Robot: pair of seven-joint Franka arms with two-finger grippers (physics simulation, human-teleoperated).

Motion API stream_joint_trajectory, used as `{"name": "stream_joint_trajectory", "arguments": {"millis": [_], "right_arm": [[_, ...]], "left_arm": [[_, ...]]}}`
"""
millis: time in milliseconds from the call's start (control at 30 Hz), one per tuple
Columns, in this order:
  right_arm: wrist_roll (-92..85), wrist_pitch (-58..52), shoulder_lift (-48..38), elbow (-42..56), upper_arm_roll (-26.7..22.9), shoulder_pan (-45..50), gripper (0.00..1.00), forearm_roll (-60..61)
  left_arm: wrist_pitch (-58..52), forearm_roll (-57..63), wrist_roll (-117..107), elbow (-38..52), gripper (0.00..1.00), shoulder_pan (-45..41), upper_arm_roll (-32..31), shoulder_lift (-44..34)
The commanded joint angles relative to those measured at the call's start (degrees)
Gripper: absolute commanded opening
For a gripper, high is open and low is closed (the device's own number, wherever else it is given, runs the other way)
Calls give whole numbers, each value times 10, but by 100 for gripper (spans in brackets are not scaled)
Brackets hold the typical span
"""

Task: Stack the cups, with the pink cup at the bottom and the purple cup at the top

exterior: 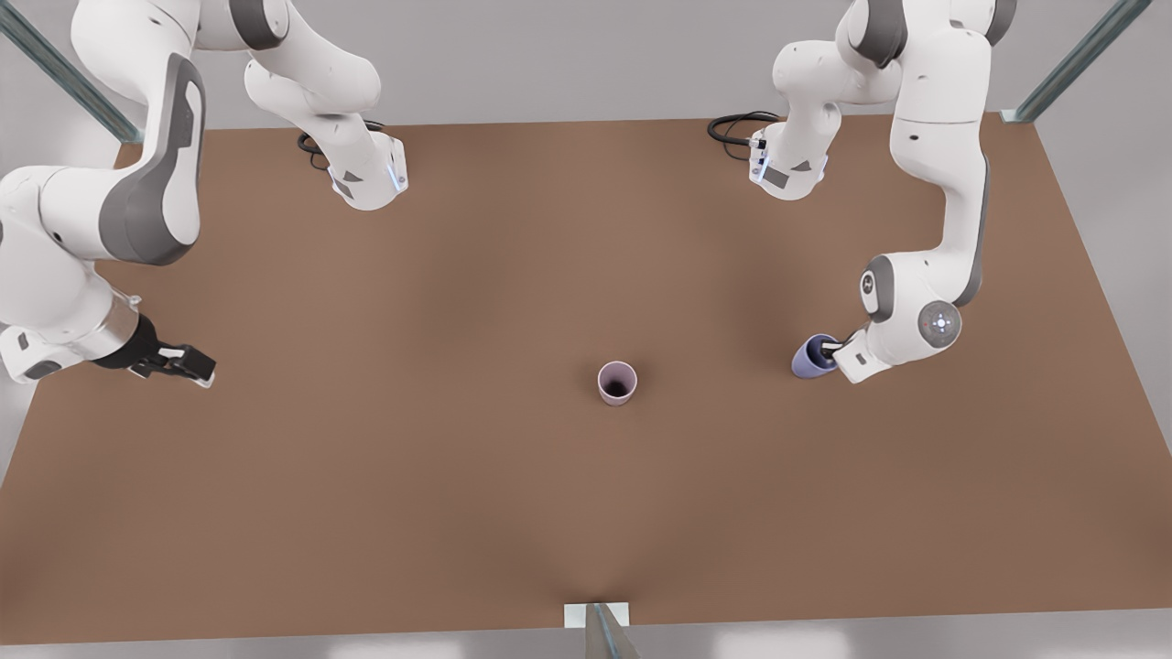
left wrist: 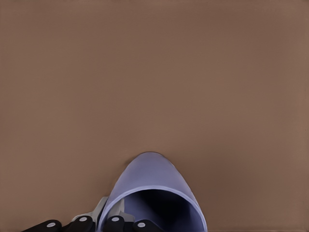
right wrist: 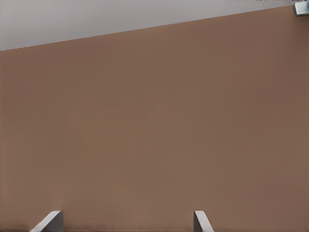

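The pink cup [exterior: 616, 382] stands upright near the middle of the brown table [exterior: 458, 476], mouth up and dark inside. The purple cup [exterior: 810, 359] is at the front view's right, tilted, with my left gripper [exterior: 829, 350] shut on its wall. In the left wrist view the purple cup [left wrist: 152, 188] lies close to the camera, and my left gripper [left wrist: 110, 215] pinches its rim, one finger inside and one outside. My right gripper [exterior: 188, 366] waits low at the front view's left edge. Its open fingertips [right wrist: 50, 220] frame bare table around the right gripper [right wrist: 125, 223].
Both arm bases [exterior: 371, 174] stand at the table's back edge with black cables [exterior: 737, 128] beside them. A metal post [exterior: 600, 627] rises at the middle of the front edge. Open table lies between the two cups.
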Motion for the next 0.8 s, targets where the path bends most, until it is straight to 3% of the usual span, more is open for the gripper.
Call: {"name": "stream_joint_trajectory", "arguments": {"millis": [0,100,267,400,567,767], "right_arm": [[-105,-6,-1,1,0,-1,100,0],[-105,-6,-1,1,0,-5,100,1],[-104,-6,-1,0,-1,-6,100,4],[-104,-5,-1,0,-1,-7,100,5],[-104,-5,-1,0,-1,-7,100,5],[-104,1,1,1,-2,-7,100,6]], "left_arm": [[-45,-3,-34,18,21,0,-13,-8],[-137,-3,-141,91,21,0,-69,-23],[-146,-2,-336,160,21,-19,-182,-12],[-156,-1,-471,258,21,-108,-183,37],[-155,5,-545,358,21,-145,-182,107],[-150,5,-566,374,21,-160,-182,135]]}}
